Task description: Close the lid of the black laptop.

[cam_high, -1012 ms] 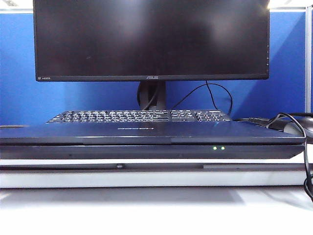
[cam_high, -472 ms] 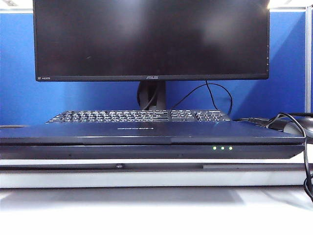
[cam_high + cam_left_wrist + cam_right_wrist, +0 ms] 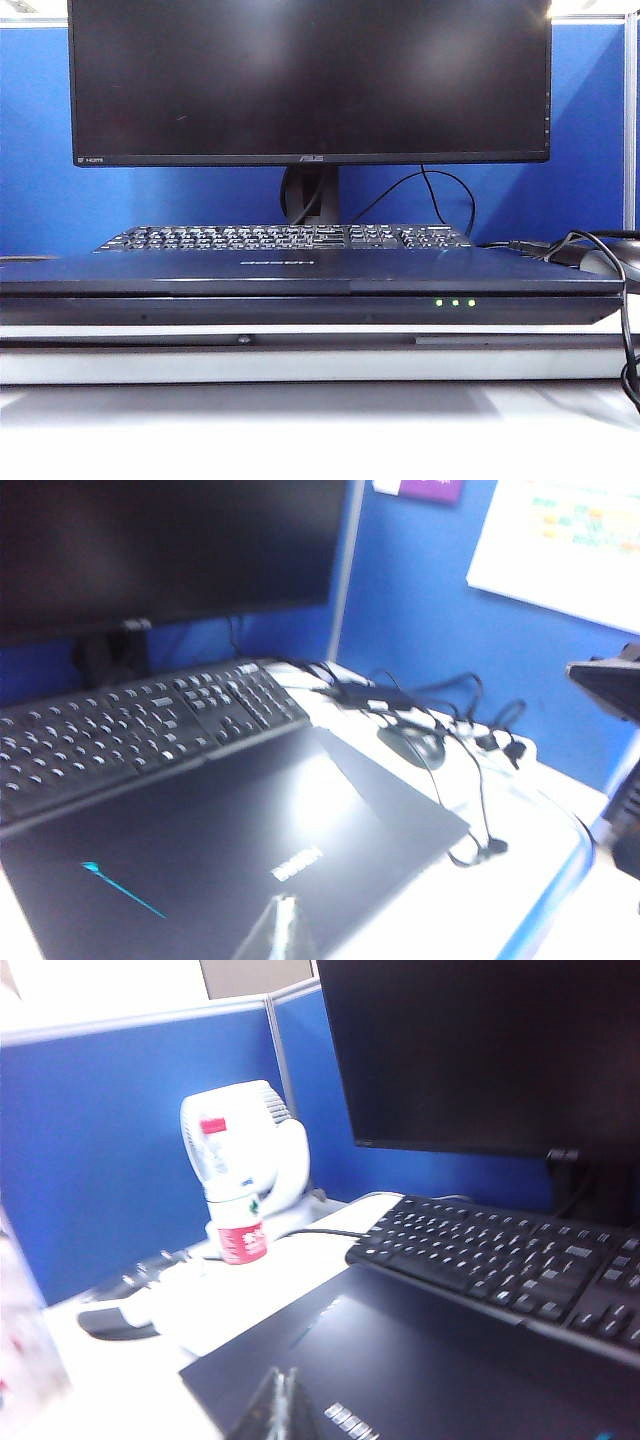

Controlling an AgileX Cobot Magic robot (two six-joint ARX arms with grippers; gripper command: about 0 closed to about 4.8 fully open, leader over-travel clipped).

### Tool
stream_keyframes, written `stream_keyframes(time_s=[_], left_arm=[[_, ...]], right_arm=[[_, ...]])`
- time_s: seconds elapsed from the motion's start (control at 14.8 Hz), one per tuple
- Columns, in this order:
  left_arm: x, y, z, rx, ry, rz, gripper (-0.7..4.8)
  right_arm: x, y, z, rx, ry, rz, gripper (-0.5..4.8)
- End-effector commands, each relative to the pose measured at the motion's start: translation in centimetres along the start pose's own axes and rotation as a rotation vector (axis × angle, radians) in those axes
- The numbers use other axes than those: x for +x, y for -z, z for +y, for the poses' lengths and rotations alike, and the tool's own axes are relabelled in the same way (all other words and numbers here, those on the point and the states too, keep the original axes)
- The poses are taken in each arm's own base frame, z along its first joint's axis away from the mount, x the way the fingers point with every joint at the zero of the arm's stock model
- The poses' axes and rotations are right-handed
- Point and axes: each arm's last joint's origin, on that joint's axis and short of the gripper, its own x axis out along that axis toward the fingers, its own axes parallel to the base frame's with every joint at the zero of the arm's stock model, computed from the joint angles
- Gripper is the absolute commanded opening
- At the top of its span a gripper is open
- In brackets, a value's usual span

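The lid is seen flat on the black laptop; closing is judged done. Only withdrawal is called for. The left gripper and right gripper are poised above the lid; the fingers of both are closed.

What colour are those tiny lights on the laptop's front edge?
Green: three small lights on the closed black laptop, clearest in the exterior view.

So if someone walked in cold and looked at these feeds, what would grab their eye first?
The big dark ASUS monitor on its stand dominates the back, with the separate black keyboard below it. In front lies the wide black-navy laptop, its logo-marked lid already flat down and green LEDs on its front edge. A white fan with a red-labelled bottle stands at the side; only a tip of each end effector shows, the left and the right.
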Motion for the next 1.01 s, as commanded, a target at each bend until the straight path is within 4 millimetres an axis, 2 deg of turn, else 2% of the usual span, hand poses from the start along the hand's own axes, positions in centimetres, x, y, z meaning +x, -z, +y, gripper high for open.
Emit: stream_keyframes(time_s=[0.07, 0.27, 0.54, 0.88, 1.01], left_arm=[[0.4, 0.3, -0.1, -0.015, 0.059, -0.006, -0.05], [1.6, 0.7, -0.5, -0.114, 0.193, -0.047, -0.05], [5.3, 5.1, -0.3, -0.208, 0.232, 0.016, -0.05], [7.9, 9.8, 0.1, -0.249, 0.226, 0.074, -0.05], [8.4, 11.1, 0.2, -0.256, 0.221, 0.095, -0.05]], right_arm=[[0.1, 1.5, -0.3, 0.052, -0.008, 0.016, -0.05], [0.2, 2.0, -0.3, 0.059, -0.025, 0.031, -0.05], [0.4, 2.8, -0.5, 0.06, -0.02, 0.054, -0.05], [0.4, 3.4, -0.7, 0.06, 0.032, 0.107, -0.05], [0.3, 3.6, -0.8, 0.06, 0.035, 0.124, -0.05]])
